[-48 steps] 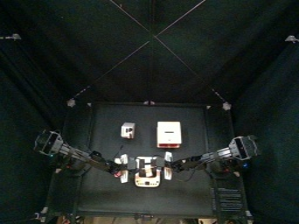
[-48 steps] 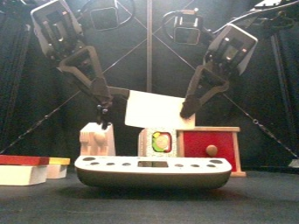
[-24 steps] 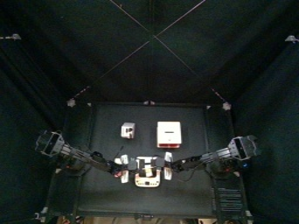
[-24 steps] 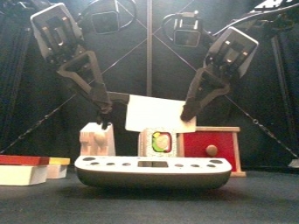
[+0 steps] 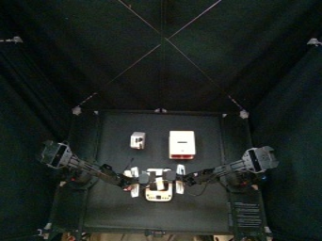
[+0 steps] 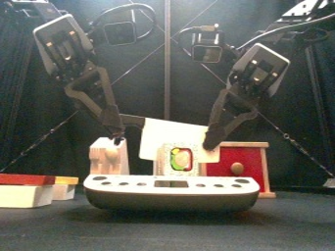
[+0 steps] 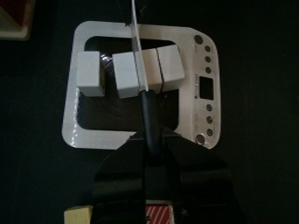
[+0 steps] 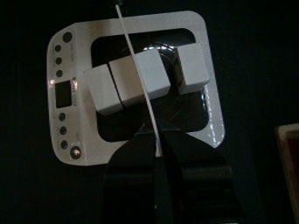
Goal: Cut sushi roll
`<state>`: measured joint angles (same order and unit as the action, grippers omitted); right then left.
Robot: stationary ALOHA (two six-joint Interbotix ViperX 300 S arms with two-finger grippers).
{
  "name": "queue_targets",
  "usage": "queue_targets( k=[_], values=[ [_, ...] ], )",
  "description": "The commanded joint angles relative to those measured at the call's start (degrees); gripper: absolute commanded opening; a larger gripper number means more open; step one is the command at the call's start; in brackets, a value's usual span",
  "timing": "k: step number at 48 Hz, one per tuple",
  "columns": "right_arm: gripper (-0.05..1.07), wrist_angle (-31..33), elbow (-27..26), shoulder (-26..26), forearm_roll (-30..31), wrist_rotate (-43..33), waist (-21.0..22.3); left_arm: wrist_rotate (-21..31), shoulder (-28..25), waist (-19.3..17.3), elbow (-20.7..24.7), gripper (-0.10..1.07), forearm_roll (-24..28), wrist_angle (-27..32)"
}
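overall, the black table (image 5: 120, 127) carries everything, with both arms hanging low over its front edge. the left gripper (image 6: 120, 139) and the right gripper (image 6: 207, 128) each pinch one upper corner of a thin white blade (image 6: 174, 127), which spans the gap between them and tilts slightly, higher on the left side. in each wrist view the jaws are clenched together on the blade's edge, which runs straight out from between them as a thin line (image 7: 139, 35).

directly beneath the jaws sits a white scale (image 6: 170, 192), long and low at the table's front, with a row of holes along its face. the left wrist view shows its flat frame (image 7: 77, 105) and a dark middle. lying on that middle, below both grippers, is the sushi roll (image 7: 131, 72), seen as three pale blocks side by side; the blade's edge crosses above them. the front view shows its cut end (image 6: 178, 157), green and yellow inside, just behind the scale and under the blade.

beyond the right gripper stands a red box (image 6: 238, 162) with a pale top. beyond the left gripper is a small white holder (image 6: 105, 157). further out to the left lies a low red and yellow tray (image 6: 29, 186).
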<state>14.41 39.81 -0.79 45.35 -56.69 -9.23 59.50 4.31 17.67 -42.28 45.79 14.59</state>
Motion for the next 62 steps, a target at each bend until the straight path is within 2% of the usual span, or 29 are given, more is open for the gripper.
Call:
queue_targets(
  k=[1,27,51,62],
  values=[
    [0.19,0.4,-0.6,-0.1,-0.6,-0.3,0.6,0.0,-0.6,0.9,1.3,0.42,0.0,-0.5],
    [0.19,0.5,-0.5,1.8,-2.5,-0.2,0.2,0.0,-2.9,0.9,1.7,0.42,-1.0,-1.1],
    [0.19,5.1,-1.5,0.8,-3.4,0.0,-1.6,-0.4,-2.1,1.5,2.5,0.42,-0.8,-1.1],
    [0.19,5.6,-2.5,-2.1,-3.1,-0.2,-1.2,-0.4,0.0,1.5,3.3,0.42,-0.4,-0.8]
  ],
)
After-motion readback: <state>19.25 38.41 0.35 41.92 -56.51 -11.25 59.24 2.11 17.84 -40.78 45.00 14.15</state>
